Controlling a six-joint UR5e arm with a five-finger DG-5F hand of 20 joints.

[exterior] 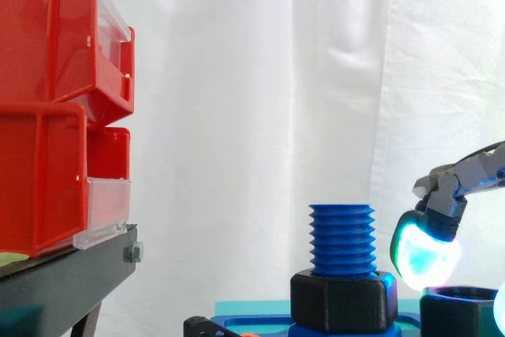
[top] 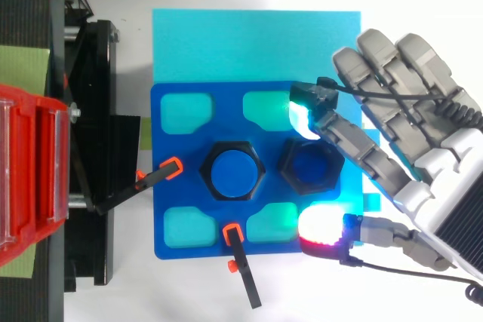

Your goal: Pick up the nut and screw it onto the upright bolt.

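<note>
A blue threaded bolt (exterior: 341,238) stands upright in a black hex collar (exterior: 343,299) at the middle of the blue plate (top: 170,186). From above the bolt (top: 232,170) shows as a blue disc. The loose black nut (top: 311,164) lies flat on the plate just right of it, and its rim (exterior: 461,299) shows low in the side view. My hand (top: 438,179) reaches in from the right and is open. One fingertip (top: 304,117) glows white-cyan beyond the nut's far side; the thumb's pad (top: 321,228) glows red-white at its near side. Neither pad visibly touches the nut. In the side view a cyan fingertip (exterior: 426,250) hangs just above the nut.
Red bins (exterior: 55,108) are stacked on a black stand (exterior: 63,282) at the left. Two black clamps with orange tips (top: 170,170) (top: 232,233) hold the plate at its left and front edges. A cyan sheet (top: 256,43) lies under the plate.
</note>
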